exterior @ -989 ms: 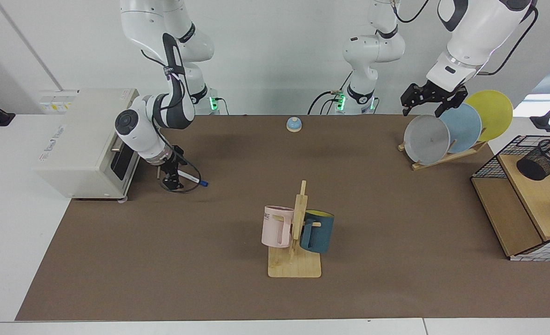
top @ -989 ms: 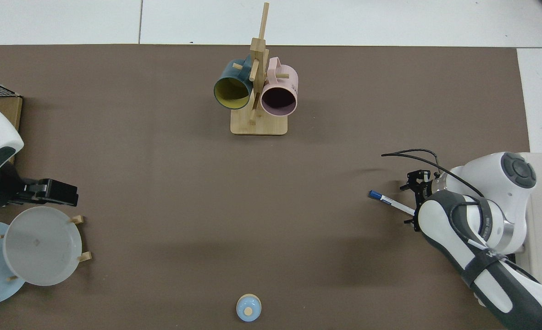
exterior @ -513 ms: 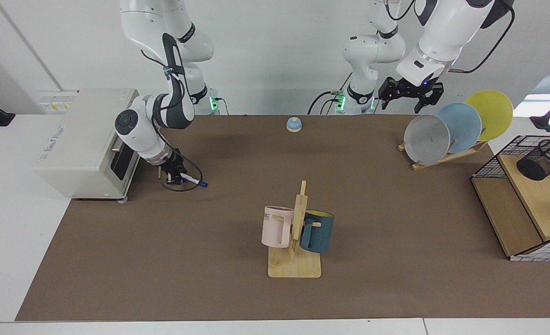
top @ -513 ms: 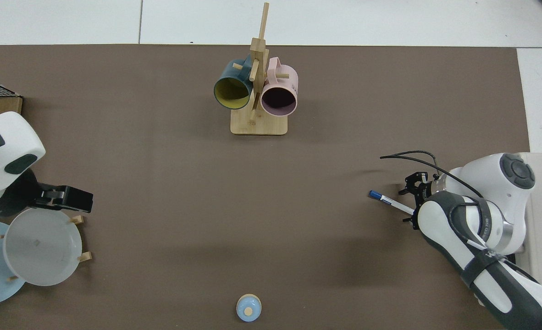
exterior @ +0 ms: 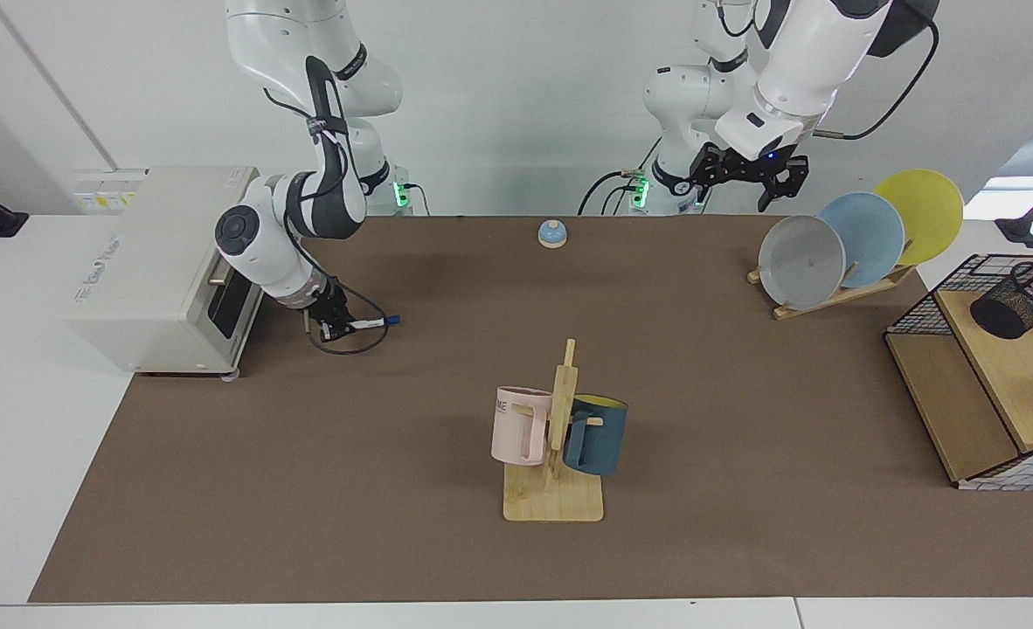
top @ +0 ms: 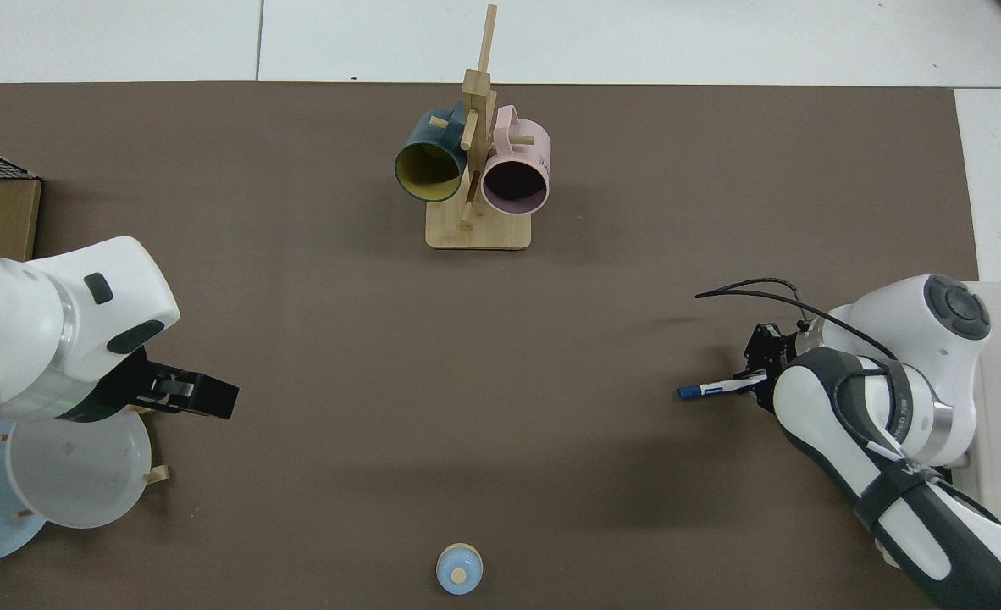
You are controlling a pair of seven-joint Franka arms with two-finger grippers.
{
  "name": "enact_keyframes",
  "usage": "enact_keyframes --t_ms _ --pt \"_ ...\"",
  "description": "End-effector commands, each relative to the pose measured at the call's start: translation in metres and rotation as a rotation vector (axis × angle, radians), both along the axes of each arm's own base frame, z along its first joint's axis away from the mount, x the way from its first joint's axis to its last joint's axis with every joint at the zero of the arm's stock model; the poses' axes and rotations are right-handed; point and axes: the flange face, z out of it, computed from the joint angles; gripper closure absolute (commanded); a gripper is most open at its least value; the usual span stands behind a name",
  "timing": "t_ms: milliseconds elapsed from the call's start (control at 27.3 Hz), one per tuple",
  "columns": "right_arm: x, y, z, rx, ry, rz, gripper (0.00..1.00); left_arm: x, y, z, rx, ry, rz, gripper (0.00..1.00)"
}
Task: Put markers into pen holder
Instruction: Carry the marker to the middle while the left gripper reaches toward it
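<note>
Item: slim white marker w/ blue cap [exterior: 368, 324], clenched at its tail in my right gripper [exterior: 331, 328], approx. level, at 9 o'clock of the mat.

Dest.: small black wire-mesh pen holder [exterior: 1020, 301], 3 o'clock, well apart.

My left gripper [exterior: 741, 171] waits, fingers spread, 1 o'clock.

Risk, I judge: end-grip lets the marker pivot or slip during the long carry.

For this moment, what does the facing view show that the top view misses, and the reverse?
Only the facing view shows the pen holder on the wire rack, the toaster oven and the yellow plate. Only the top view looks into the mugs' open mouths. Both show the right gripper holding the marker above the mat, the left gripper open near the plate rack, and the bell.
</note>
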Motion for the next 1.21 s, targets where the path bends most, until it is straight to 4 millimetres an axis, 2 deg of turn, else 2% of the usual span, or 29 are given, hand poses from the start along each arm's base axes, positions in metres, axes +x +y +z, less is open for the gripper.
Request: enact_keyframes --t_ms 0,110,220,366,549,732,806,915,1099,1172 --pt "0.013 0.026 0.035 0.083 -0.003 0.033 1.0 -0.018 0.001 -0.008 -0.016 -0.013 0.007 0.0" --pt "0.02 0.046 0.055 0.127 -0.002 0.053 1.0 -0.017 0.002 -0.009 -0.02 -0.029 0.018 0.0" --pt "0.028 0.057 0.08 0.181 -0.015 0.041 1.0 -0.017 0.001 -0.01 -0.02 -0.024 0.01 0.0" --pt "0.037 0.072 0.112 0.253 -0.042 0.027 1.0 -0.018 -0.007 -0.02 -0.063 -0.021 -0.091 0.0" --pt "0.047 0.099 0.148 0.304 -0.065 0.002 1.0 -0.018 -0.062 -0.025 -0.113 -0.098 -0.262 0.0" --pt "0.05 0.14 0.182 0.319 -0.084 -0.036 1.0 -0.015 -0.093 -0.036 -0.148 -0.133 -0.517 0.0" --pt "0.049 0.155 0.192 0.319 -0.084 -0.06 1.0 -0.019 -0.107 -0.043 -0.158 -0.139 -0.609 0.0" --pt "0.043 0.188 0.205 0.339 -0.076 -0.093 1.0 -0.035 -0.147 -0.043 -0.17 -0.179 -0.715 0.0" --pt "0.03 0.241 0.22 0.405 -0.092 -0.165 1.0 -0.043 -0.166 -0.044 -0.171 -0.21 -0.83 0.0" --pt "0.015 0.269 0.225 0.406 -0.105 -0.141 1.0 -0.044 -0.171 -0.042 -0.174 -0.231 -0.898 0.0"
